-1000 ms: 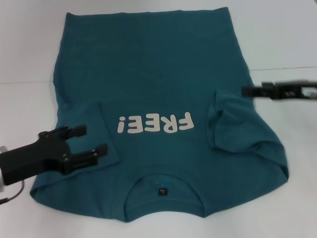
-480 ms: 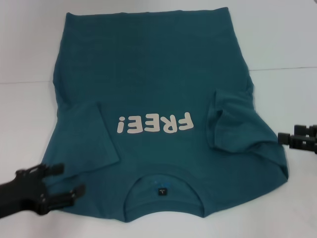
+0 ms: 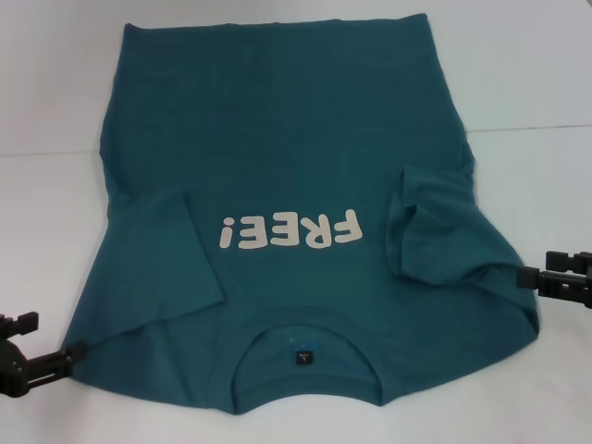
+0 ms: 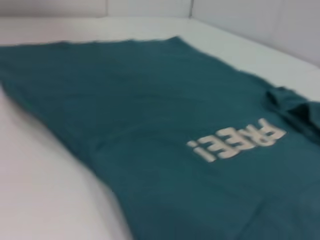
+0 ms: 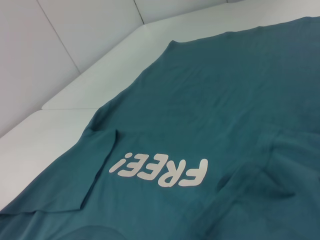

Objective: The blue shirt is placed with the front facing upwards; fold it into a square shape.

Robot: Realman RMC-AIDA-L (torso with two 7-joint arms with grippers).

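Spreading across most of the white table (image 3: pixel 518 65), the one blue shirt (image 3: pixel 277 120) lies front up, collar (image 3: pixel 302 356) nearest the robot, both sleeves already folded in. Two claws wait at its near corners: the left gripper (image 3: pixel 37 356) at the left shoulder, the right gripper (image 3: pixel 546 276) beside the right shoulder, each seemingly parted and empty. Pinching both shoulders evenly should keep the next fold square.
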